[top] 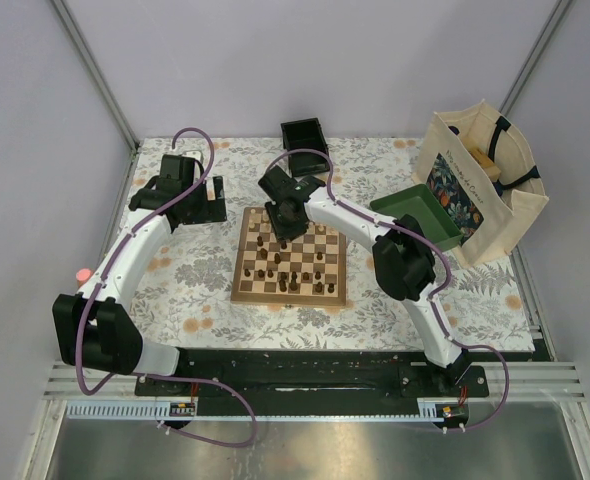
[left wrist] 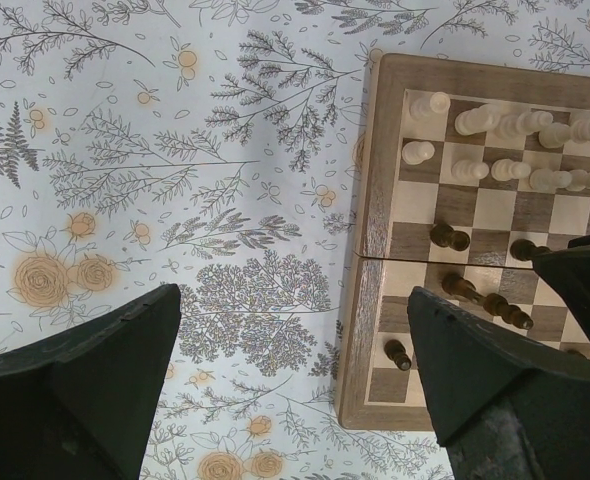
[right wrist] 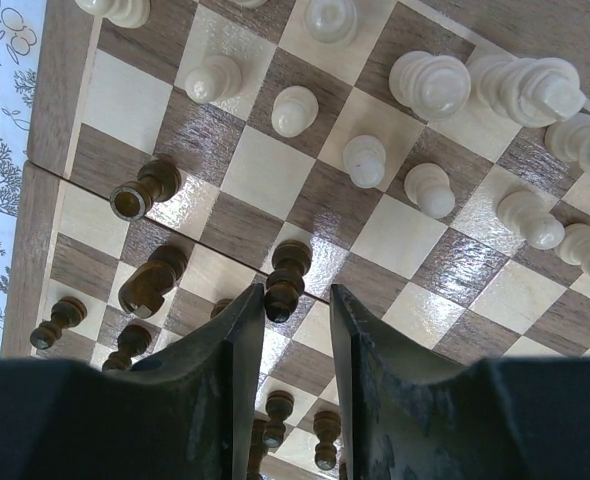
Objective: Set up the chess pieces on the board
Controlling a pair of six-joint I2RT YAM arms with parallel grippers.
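The wooden checkered board (top: pixel 237 284) lies mid-table. Pale chess pieces (right wrist: pixel 435 85) stand on one side of it, dark chess pieces (right wrist: pixel 292 270) on the other. The dark ones (right wrist: pixel 153 282) stand upright. My right gripper (right wrist: pixel 297 297) hovers low over the board's far-left part (top: pixel 283 226). Its jaws are a little apart, and an upright dark piece sits just past the left fingertip (right wrist: pixel 251 305), not clamped. My left gripper (left wrist: pixel 290 300) is wide open and empty over the tablecloth, beside the board's edge (left wrist: pixel 375 250). In the top view it (top: pixel 211 205) is left of the board.
A small black box (top: pixel 304 135) stands behind the board. A green tray (top: pixel 415 213) and a cream tote bag (top: pixel 485 180) are at the right. Metal frame posts stand at the back corners. Floral tablecloth (left wrist: pixel 175 200) lies left of the board.
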